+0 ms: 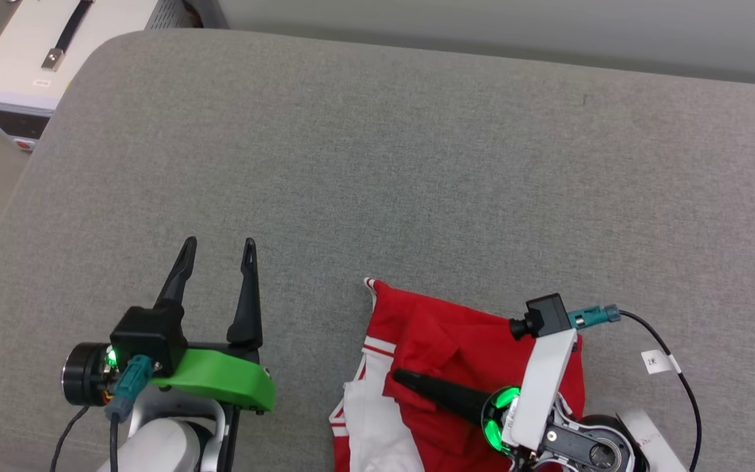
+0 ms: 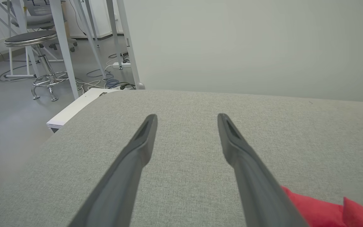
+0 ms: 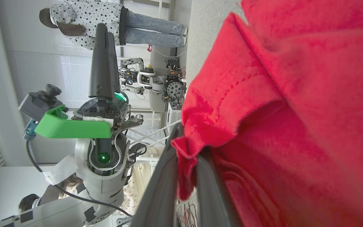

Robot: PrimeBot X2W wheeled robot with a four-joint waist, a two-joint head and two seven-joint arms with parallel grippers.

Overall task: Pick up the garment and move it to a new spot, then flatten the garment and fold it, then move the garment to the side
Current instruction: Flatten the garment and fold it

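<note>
The garment (image 1: 443, 328), red with white sleeve parts and striped trim, lies bunched at the near right of the grey cushioned surface (image 1: 417, 164). My right gripper (image 1: 398, 376) points left across it and is shut on a fold of its red cloth. In the right wrist view the garment (image 3: 295, 126) hangs close, and a pinched edge sits between the right gripper (image 3: 187, 148) fingers. My left gripper (image 1: 217, 249) hovers open and empty over bare cushion to the garment's left. The left wrist view shows the left gripper (image 2: 186, 118) spread wide, with the garment (image 2: 320, 211) at the lower right.
A white box (image 1: 30, 59) with a black strap stands beyond the cushion's far left corner. A stool (image 2: 33, 39), table legs and floor cables lie past that edge. A person (image 3: 106, 19) stands in the background. A pale wall runs behind the cushion.
</note>
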